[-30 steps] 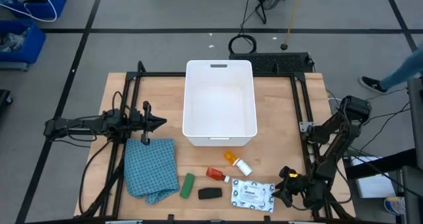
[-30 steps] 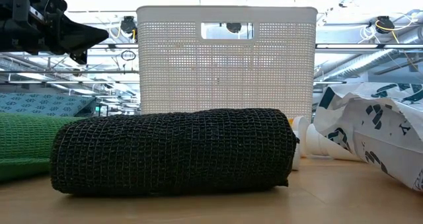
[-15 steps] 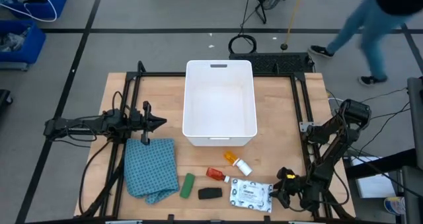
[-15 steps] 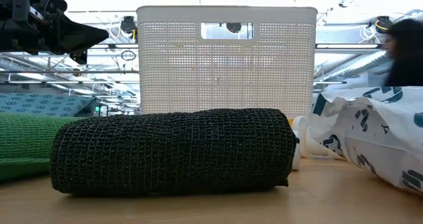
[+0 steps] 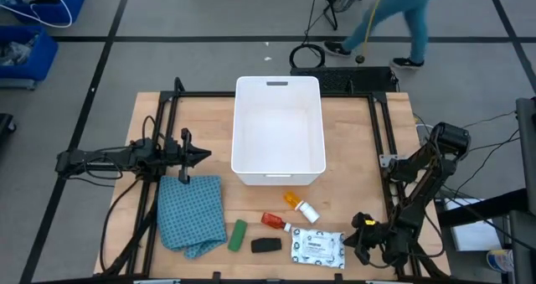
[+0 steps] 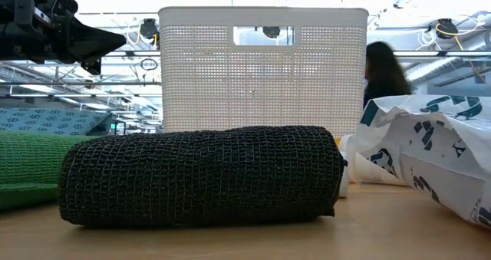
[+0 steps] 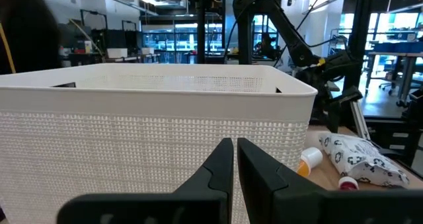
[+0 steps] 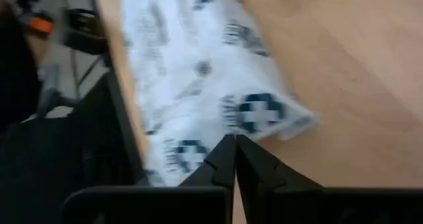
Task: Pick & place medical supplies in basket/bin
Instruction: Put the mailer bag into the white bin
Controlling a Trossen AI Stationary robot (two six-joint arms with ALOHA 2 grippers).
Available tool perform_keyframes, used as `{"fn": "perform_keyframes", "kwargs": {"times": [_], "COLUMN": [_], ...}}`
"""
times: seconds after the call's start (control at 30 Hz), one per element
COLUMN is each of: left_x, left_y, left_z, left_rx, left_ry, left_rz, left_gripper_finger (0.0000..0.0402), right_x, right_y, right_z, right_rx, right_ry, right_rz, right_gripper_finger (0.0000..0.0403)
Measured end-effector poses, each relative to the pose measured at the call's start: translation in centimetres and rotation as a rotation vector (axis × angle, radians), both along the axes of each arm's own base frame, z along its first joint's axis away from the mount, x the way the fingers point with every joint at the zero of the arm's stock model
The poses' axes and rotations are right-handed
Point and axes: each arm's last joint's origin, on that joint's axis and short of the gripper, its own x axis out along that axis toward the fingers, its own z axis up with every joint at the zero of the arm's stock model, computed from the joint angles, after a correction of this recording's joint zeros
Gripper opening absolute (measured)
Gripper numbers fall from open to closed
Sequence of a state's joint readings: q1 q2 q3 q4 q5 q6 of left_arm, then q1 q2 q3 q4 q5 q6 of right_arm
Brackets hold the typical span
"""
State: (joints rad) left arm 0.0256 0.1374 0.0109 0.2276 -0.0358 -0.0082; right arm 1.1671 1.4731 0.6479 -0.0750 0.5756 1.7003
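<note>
Right gripper (image 5: 358, 236) sits at the packet (image 5: 319, 248) edge, fingers clenched on nothing; better spread them and go low before pinching. Left gripper (image 5: 203, 156) idles clenched beside the bin (image 5: 279, 90).

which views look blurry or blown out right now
Right wrist view: the white printed packet is smeared soft. Low view: the person behind the bin is blurred, and the background above is blown out white. High view: evenly lit, only the walking person slightly smeared. Left wrist view: sharp.
</note>
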Motion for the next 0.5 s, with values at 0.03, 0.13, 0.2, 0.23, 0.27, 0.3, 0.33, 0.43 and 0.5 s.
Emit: {"fn": "perform_keyframes", "kwargs": {"times": [0.03,0.13,0.2,0.23,0.27,0.3,0.33,0.43,0.5], "left_x": [0.0,0.0,0.0,0.0,0.0,0.0,0.0,0.0,0.0], "left_y": [0.0,0.0,0.0,0.0,0.0,0.0,0.0,0.0,0.0], "left_z": [0.0,0.0,0.0,0.0,0.0,-0.1,-0.1,-0.2,-0.2], "left_rx": [0.000,0.000,0.000,0.000,0.000,0.000,0.000,-0.005,-0.005], "left_ry": [0.000,0.000,0.000,0.001,0.004,0.008,0.011,0.024,0.022], "left_rz": [0.000,0.000,0.000,0.000,0.000,0.000,0.000,0.000,0.000], "left_gripper_finger": [0.0024,0.0024,0.0024,0.0024,0.0024,0.0024,0.0024,0.0024,0.0024], "right_x": [0.0,0.0,-0.1,-0.1,0.0,-0.1,-0.1,-0.1,-0.1], "right_y": [0.1,-0.1,-0.1,-0.1,0.1,0.1,0.2,0.1,0.1], "right_z": [0.3,1.0,1.3,1.5,1.7,1.8,1.9,2.1,2.0], "right_rx": [0.007,0.003,-0.018,-0.017,-0.012,-0.009,-0.006,0.033,0.056], "right_ry": [-0.015,-0.055,-0.083,-0.096,-0.110,-0.121,-0.128,-0.128,-0.113], "right_rz": [0.015,0.016,0.032,0.044,0.058,0.070,0.068,0.025,0.008], "right_gripper_finger": [0.0002,0.0009,0.0019,0.0026,0.0034,0.0043,0.0055,0.0102,0.0142]}}
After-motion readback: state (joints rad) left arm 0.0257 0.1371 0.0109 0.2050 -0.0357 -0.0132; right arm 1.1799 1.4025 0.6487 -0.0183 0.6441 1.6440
